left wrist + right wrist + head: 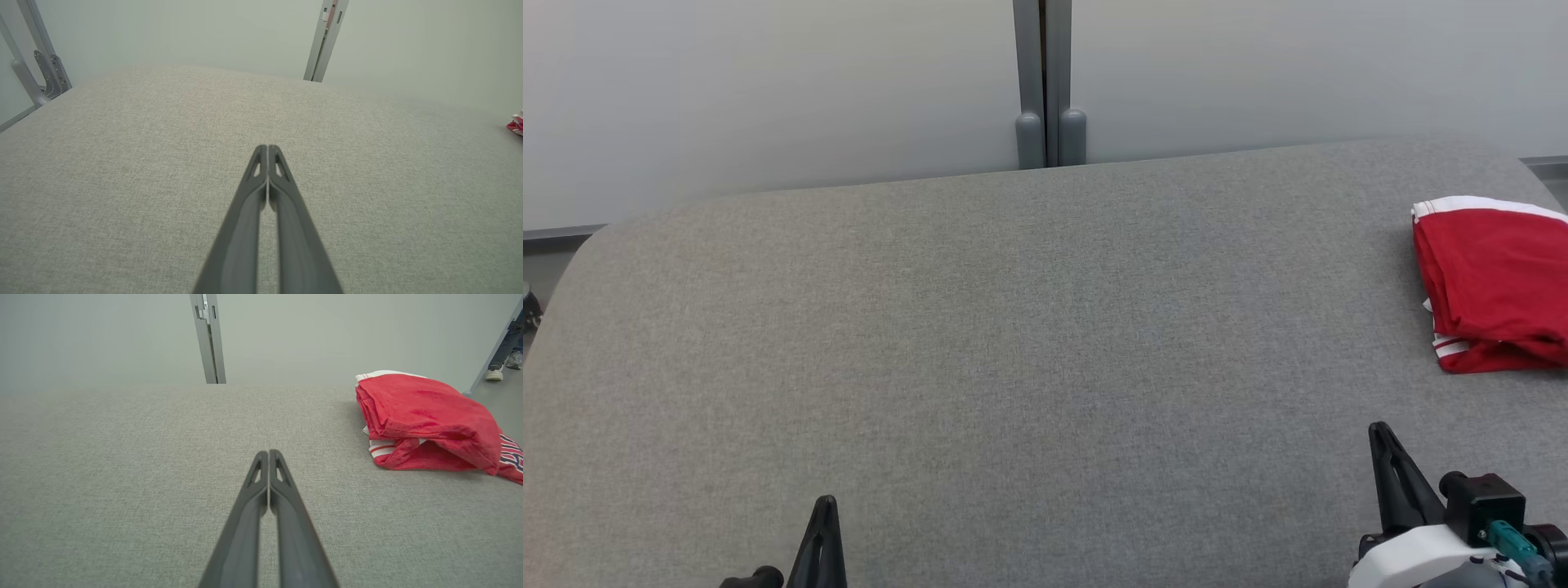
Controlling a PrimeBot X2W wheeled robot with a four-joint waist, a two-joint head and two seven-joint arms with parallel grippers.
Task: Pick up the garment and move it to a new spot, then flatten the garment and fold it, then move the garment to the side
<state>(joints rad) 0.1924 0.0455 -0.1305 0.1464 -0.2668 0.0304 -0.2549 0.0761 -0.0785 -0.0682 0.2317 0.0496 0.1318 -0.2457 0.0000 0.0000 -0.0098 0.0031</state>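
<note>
Garment [425, 424]: soft, light, we judge; ahead-right of right gripper [269, 454].
Hold: we'd pinch its near folded edge.
Tools: right gripper and left gripper [267, 149] pressed together, empty.

Your left gripper [267, 149] was two long charcoal fingers [241, 228], matte and smooth, broad toward the wrist and narrowing to rounded tips, each tip pierced by a small triangular slot. The right gripper [269, 453] had the same build and the same dark grey. Through the head camera you saw its fingers as a slim black blade above a glossy white, rounded wrist housing [1417, 559]. On that housing sat a boxy black block [1486, 496] with a stubby round knob — and beside it a teal plug [1509, 541] ran into a short lead of the same colour.
</note>
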